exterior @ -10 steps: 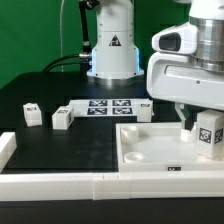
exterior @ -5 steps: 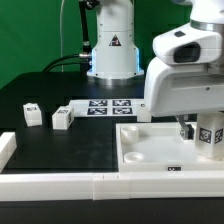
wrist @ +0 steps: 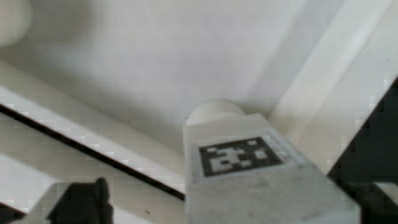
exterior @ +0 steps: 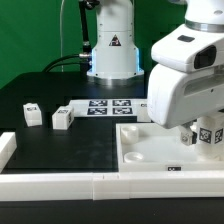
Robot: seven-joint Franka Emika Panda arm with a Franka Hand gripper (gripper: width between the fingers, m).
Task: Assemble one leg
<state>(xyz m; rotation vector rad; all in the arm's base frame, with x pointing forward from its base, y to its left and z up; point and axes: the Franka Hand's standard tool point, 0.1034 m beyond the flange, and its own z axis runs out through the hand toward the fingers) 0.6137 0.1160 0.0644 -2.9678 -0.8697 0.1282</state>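
Observation:
A leg [exterior: 211, 136], a small white block with a black-and-white marker, stands upright at the tray's right side on the exterior view's right. The arm's white hand hangs low over it and hides its top. In the wrist view the leg [wrist: 246, 160] lies between my gripper's [wrist: 217, 203] two dark fingers [wrist: 79, 203]. One finger stands clear of it with a visible gap, so the jaws are open around the leg. Two more legs [exterior: 62, 118] [exterior: 32, 113] lie on the black table at the exterior view's left.
The large white tray panel [exterior: 150, 150] lies at the front right. The marker board [exterior: 105, 106] lies behind it near the robot base. White rails [exterior: 60, 184] run along the table's front edge.
The hand has moved slightly left over the leg, covering more of it. The leg has stayed in about the same place.

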